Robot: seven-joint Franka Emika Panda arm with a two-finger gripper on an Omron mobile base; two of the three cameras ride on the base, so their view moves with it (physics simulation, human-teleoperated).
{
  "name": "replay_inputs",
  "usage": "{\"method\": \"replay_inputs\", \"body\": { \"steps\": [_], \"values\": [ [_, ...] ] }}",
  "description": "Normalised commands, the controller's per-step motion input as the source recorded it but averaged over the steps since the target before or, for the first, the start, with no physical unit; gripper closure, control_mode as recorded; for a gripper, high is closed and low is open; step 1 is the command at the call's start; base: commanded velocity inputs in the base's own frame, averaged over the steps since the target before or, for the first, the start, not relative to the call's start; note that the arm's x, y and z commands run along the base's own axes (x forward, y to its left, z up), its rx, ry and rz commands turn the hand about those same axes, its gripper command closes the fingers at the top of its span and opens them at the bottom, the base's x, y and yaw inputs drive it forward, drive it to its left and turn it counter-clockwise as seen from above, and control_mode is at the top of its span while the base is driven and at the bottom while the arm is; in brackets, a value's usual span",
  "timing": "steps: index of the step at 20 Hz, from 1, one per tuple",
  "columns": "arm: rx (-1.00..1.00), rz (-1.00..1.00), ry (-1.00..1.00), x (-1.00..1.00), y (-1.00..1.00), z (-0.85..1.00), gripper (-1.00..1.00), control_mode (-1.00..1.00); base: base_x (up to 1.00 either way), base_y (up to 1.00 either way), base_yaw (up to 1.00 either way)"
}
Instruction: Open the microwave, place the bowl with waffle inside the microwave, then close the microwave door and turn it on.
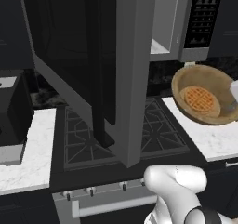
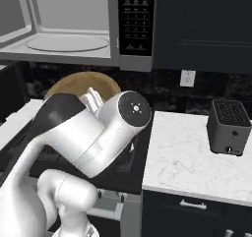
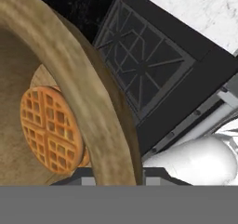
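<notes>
Microwave [image 2: 69,29] up high over the stove, cavity open and lit, round turntable plate [image 2: 66,43] bare inside; black button panel [image 2: 135,17] on its right side. Microwave door [image 1: 88,65] swung wide open toward the room, dark glass in a grey frame, hanging out over the burners. Stove grates [image 3: 144,65] dark, below the door, between two white marble counters [image 2: 197,162]. Robot arm [image 2: 93,133] white, bent in front of the stove. Black toaster [image 2: 229,127] on the right counter, well apart from everything else. Small black appliance [image 1: 14,107] on the left counter. Bowl [image 1: 204,95] wooden brown, wide and shallow, lifted off the counter and tilted, below the open cavity and right of the door. Gripper [image 1: 234,97] at the bowl's right rim, narrowly parted, fingers look pinched on the rim. Waffle [image 3: 49,130] round, golden, lying against the bowl's inner bottom.
</notes>
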Motion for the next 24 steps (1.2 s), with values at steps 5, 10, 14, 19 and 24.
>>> {"method": "replay_inputs", "body": {
  "steps": [5,10,14,19,24],
  "values": [
    [0.05,0.1,0.0,0.0,1.0,0.79,1.0,-1.0,0.0,0.0,0.0],
    [0.1,0.0,-0.01,0.12,1.0,0.68,1.0,-1.0,0.0,0.0,0.0],
    [0.12,-0.18,0.03,0.62,0.97,0.06,1.0,-1.0,0.0,0.0,0.0],
    [0.1,-0.19,0.0,0.79,0.69,0.03,1.0,-1.0,0.0,0.0,0.0],
    [0.03,-0.09,0.0,0.71,0.5,0.41,1.0,-1.0,0.0,0.0,0.0]
  ]
}}
